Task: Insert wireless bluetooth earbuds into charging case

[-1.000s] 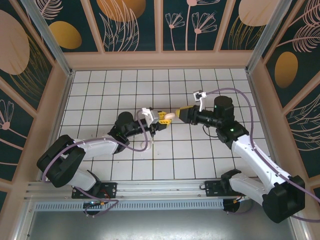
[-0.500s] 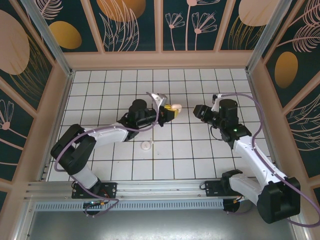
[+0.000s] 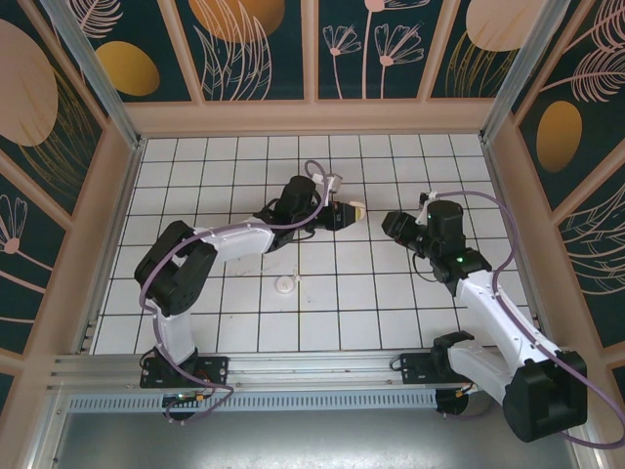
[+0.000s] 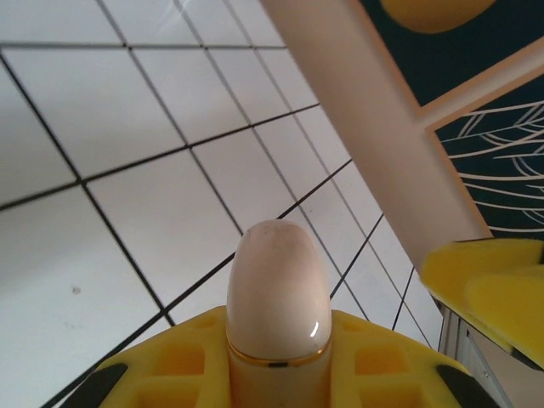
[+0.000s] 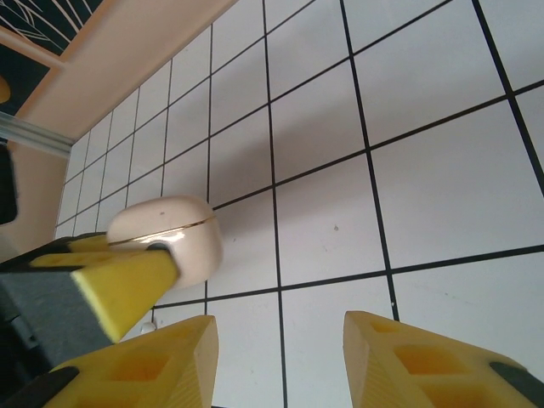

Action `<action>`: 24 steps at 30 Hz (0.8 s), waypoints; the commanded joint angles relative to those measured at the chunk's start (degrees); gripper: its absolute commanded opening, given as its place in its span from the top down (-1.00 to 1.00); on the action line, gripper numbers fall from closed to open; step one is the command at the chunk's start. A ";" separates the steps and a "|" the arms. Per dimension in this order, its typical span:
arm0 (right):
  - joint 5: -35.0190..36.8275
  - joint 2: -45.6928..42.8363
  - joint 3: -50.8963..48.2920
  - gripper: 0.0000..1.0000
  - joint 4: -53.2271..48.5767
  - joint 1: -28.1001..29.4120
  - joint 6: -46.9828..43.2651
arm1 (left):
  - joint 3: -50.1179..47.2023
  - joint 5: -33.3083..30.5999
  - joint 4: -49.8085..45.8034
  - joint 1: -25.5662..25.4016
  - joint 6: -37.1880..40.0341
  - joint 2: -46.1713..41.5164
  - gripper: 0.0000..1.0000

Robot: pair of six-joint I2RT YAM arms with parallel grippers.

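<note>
Currently the left gripper (image 3: 344, 213) grips the closed charging case (image 3: 357, 210), just ahead of the empty, part-open right gripper (image 3: 389, 223). 1 earbud-like piece (image 3: 284, 284) lies on the counter (image 3: 195, 195), well behind the left gripper. Next step likely: opening the lid.

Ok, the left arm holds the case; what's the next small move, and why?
Probably ease the right gripper, fingers apart, onto the free end of the charging case. The left gripper pinches its other end and its seam looks shut, so the lid likely needs opening first.
</note>
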 commanded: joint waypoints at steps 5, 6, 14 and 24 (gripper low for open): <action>1.60 -1.82 -1.59 0.12 -0.12 -0.34 1.33 | 4.94 0.87 -6.23 0.27 -5.30 4.71 0.75; 1.87 -1.91 -1.81 0.12 -0.05 -0.34 1.42 | 5.54 0.87 -6.89 0.25 -5.32 5.14 0.75; 1.72 -0.70 -1.96 0.12 -0.01 -0.34 1.97 | 8.49 1.07 -11.19 0.21 -5.30 7.67 0.71; 2.30 -3.74 -4.34 0.13 -2.60 1.82 3.90 | 12.73 2.35 -19.34 0.20 -3.29 10.38 0.64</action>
